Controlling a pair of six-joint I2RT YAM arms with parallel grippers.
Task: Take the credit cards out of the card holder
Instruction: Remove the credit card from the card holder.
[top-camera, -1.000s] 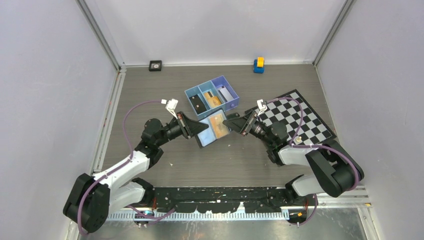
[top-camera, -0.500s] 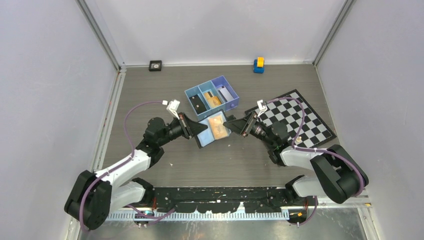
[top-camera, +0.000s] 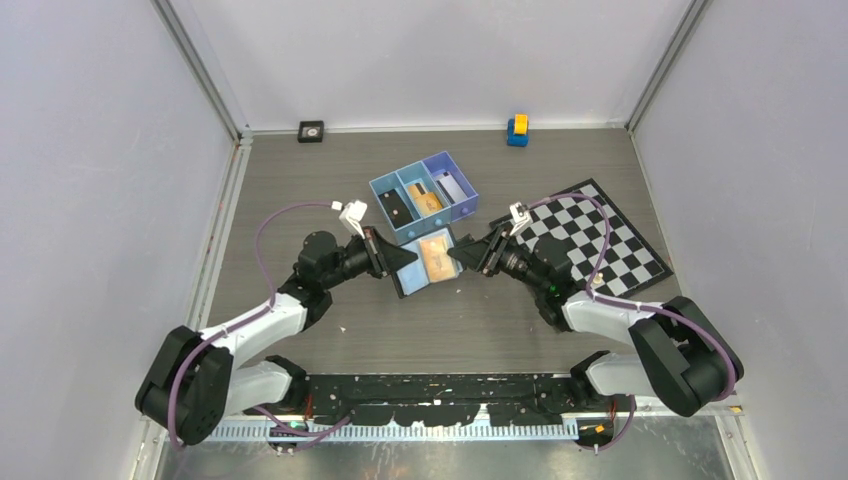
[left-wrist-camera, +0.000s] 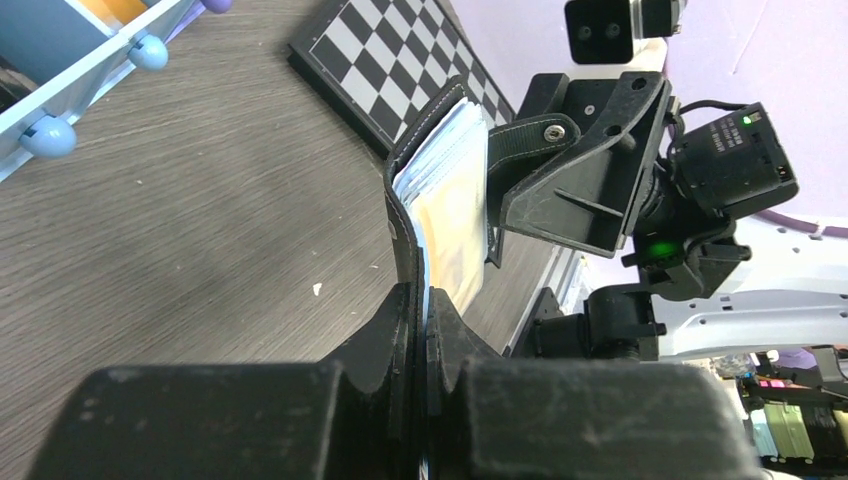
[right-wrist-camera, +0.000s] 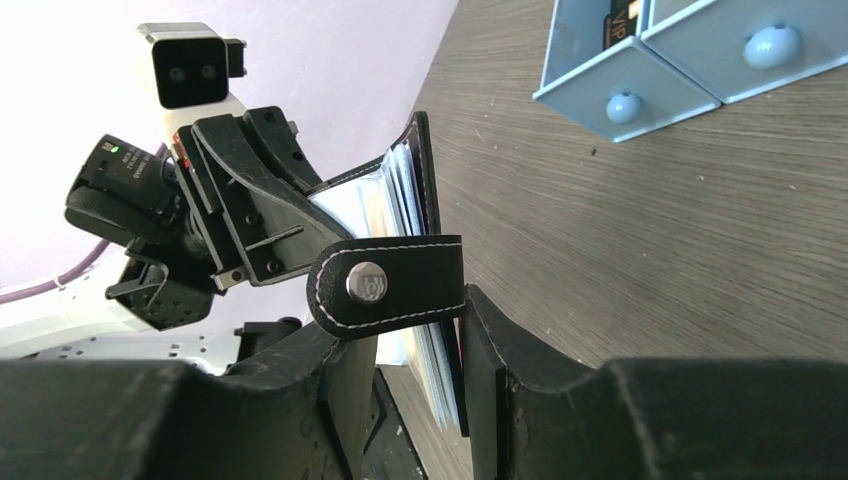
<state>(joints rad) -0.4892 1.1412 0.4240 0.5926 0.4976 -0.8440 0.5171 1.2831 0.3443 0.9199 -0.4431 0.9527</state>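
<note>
Top external, left tool (top-camera: 402, 260) pinching card holder (top-camera: 416, 279)

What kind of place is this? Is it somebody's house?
Probably a robot lab, not a house: two robot arms bolted to a table, plain walls boxing it in, practice things like a chequered board and tray.

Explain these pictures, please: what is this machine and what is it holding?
It is a robot: two arms bolted to a table. One picture looks down from above; the other two come from cameras on each wrist. On the table lie a blue tray, a chequered board and a blue-and-yellow block. Between the arms is a black card holder, opened, an orange-gold card showing inside. The jaws of the left arm are clamped on one flap. The jaws of the right arm stand either side of the other flap, not clamped.
</note>
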